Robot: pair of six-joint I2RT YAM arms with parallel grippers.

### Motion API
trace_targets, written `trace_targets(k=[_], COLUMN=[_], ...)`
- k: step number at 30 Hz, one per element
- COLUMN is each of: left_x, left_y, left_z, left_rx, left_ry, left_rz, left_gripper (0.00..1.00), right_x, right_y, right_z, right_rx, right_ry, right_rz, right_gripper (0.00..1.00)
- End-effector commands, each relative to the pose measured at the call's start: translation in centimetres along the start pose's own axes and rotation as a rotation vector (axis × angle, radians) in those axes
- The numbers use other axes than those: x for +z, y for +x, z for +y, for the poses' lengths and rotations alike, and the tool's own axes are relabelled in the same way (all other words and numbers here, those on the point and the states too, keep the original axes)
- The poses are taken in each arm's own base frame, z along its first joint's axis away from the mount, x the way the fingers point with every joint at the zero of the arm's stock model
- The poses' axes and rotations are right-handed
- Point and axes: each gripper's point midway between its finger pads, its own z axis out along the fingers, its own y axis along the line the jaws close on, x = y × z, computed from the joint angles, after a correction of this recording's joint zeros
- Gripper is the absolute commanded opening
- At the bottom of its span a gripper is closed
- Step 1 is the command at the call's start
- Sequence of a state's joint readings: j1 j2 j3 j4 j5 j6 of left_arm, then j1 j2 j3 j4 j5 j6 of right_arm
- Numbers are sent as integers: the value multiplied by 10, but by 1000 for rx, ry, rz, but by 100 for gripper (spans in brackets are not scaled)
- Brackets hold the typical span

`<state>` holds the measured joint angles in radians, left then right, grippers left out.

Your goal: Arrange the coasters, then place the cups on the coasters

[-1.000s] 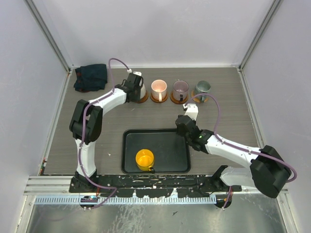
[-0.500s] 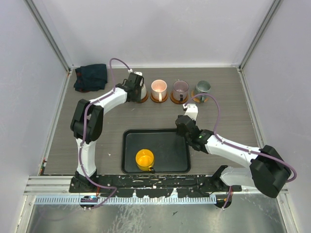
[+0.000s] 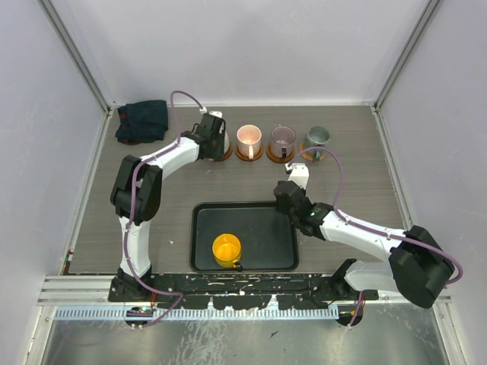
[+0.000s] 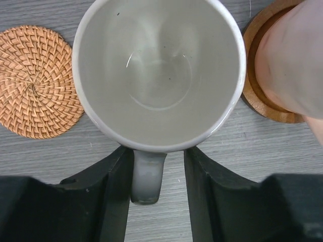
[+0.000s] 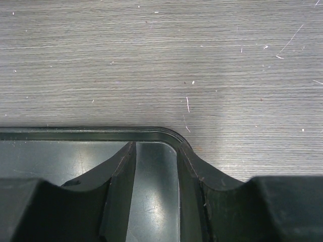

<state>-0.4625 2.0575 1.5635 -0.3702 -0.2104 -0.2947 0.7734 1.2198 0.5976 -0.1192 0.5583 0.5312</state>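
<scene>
The cream-white cup (image 4: 159,70) stands upright at the left end of the back row, its handle (image 4: 148,174) between the jaws of my open left gripper (image 4: 157,151); a gap shows on the handle's right side. An orange-brown coaster edge (image 3: 225,155) peeks from under that cup. A woven coaster (image 4: 35,80) lies bare beside it. The pink cup (image 3: 249,138), mauve cup (image 3: 283,138) and grey-green cup (image 3: 317,138) each sit on a coaster. The yellow cup (image 3: 227,249) stands in the black tray (image 3: 266,236). My right gripper (image 5: 156,146) hangs open and empty over the tray's far right corner.
A dark teal cloth (image 3: 142,120) is bunched in the back left corner. White walls with metal rails close in the table on three sides. Bare wood-grain table (image 5: 161,60) lies between the tray and the row of cups.
The left jaws have opened off the cream-white cup's handle, and the cup stays standing. Neither arm has visibly shifted.
</scene>
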Motion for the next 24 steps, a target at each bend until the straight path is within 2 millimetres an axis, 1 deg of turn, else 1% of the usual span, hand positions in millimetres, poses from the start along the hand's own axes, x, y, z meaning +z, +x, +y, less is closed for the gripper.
trace_targets(k=[1, 8, 17, 24], left_x=[-10, -16, -25, -26], left_y=[-35, -29, -19, -15], left_z=[-7, -8, -14, -17], left_rx=[-43, -54, -56, -51], left_ry=[19, 28, 43, 47], left_rz=[-113, -106, -96, -95], left_gripper=[46, 51, 53, 55], right_x=[0, -1, -4, -7], right_y=[-17, -16, -16, -16], right_z=[13, 14, 16, 14], right_rx=[51, 57, 76, 85], right_ry=[-30, -38, -61, -66], right_rz=[-46, -43, -41, -49], right_gripper=[44, 44, 43, 44])
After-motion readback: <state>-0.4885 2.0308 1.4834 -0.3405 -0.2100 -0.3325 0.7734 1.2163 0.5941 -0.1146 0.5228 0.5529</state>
